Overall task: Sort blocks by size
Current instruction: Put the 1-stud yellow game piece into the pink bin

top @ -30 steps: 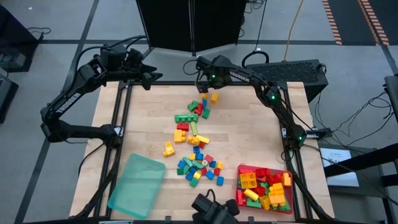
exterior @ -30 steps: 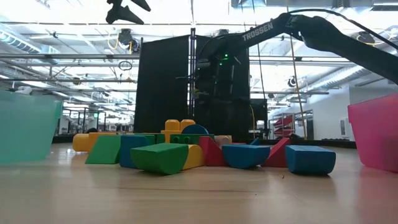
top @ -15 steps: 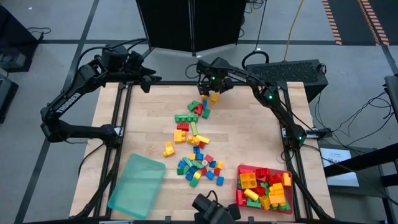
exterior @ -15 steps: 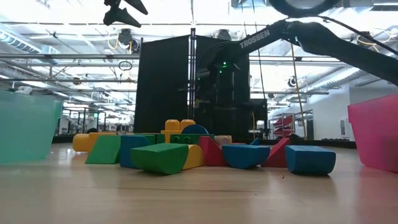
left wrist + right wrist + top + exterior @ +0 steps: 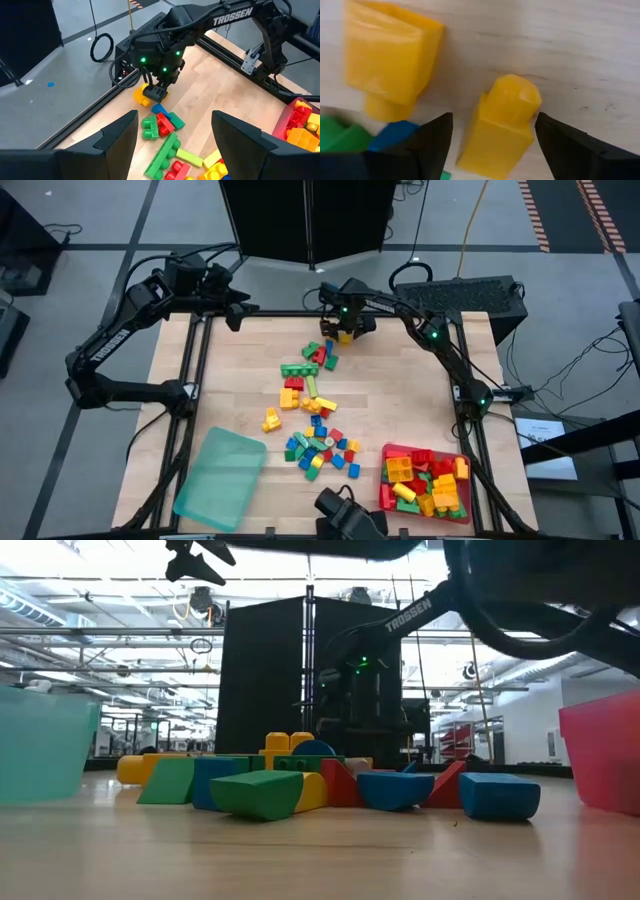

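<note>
Many small blocks (image 5: 315,410) in red, yellow, green and blue lie scattered down the middle of the table. My right gripper (image 5: 343,330) is low over the far end of the scatter and is open. In the right wrist view its fingers (image 5: 427,145) stand on either side of a small yellow block (image 5: 497,125) that lies on the wood, and I see no touch. A second yellow block (image 5: 390,60) lies beside it. My left gripper (image 5: 238,310) is open and empty, held high over the table's far left edge. Its wrist view shows my right gripper (image 5: 156,92) over the yellow block (image 5: 141,95).
A red tray (image 5: 388,452) with several blocks in it stands at the near right. A translucent teal tray (image 5: 220,477) lies at the near left. Green, red and blue blocks (image 5: 160,125) lie just near of my right gripper. Black frame rails run along the table's sides.
My right gripper has gone a little toward the table's right and near edges and come down over the two yellow blocks at the far end of the scatter. It has stayed open.
</note>
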Robot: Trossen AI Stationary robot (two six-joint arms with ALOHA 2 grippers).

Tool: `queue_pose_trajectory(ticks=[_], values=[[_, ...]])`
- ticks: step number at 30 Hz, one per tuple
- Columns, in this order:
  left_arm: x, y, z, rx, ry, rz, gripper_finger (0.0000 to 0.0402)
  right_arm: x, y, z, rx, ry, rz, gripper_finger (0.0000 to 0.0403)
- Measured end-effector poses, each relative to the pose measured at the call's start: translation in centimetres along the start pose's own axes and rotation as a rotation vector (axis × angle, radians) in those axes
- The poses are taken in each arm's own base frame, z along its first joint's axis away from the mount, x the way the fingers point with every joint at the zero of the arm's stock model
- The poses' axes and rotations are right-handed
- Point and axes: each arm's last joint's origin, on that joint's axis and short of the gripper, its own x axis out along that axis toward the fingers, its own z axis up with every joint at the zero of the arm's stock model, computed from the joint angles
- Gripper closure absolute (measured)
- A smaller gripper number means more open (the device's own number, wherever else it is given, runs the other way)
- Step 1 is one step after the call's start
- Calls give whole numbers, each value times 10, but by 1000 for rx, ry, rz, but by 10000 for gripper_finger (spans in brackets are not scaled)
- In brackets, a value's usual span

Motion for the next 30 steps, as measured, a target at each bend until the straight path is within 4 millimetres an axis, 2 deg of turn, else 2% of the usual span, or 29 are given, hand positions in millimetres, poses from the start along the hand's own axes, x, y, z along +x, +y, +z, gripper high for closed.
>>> queue_pose_trajectory(ticks=[4,9,10,16,20,22,24,28,30], values=[[0,0,0,6,0,1,146,-2,-2,3,12,17,33,171],[0,0,0,8,-1,1,146,-2,-3,1,0,38,19,277],[0,0,0,8,0,1,146,-2,-3,1,-10,39,18,287],[0,0,0,8,-1,1,146,-5,-3,-3,-66,58,14,287],[0,0,0,25,-1,1,146,-29,2,-19,-169,49,36,287],[0,0,0,26,-1,1,146,-50,6,-35,-228,25,26,287],[0,0,0,26,-1,1,146,-75,10,-60,-298,-1,-15,287],[0,0,0,26,-1,1,146,-125,20,-139,-463,-78,-126,287],[0,0,0,26,-1,1,146,-141,22,-180,-502,-121,-103,287]])
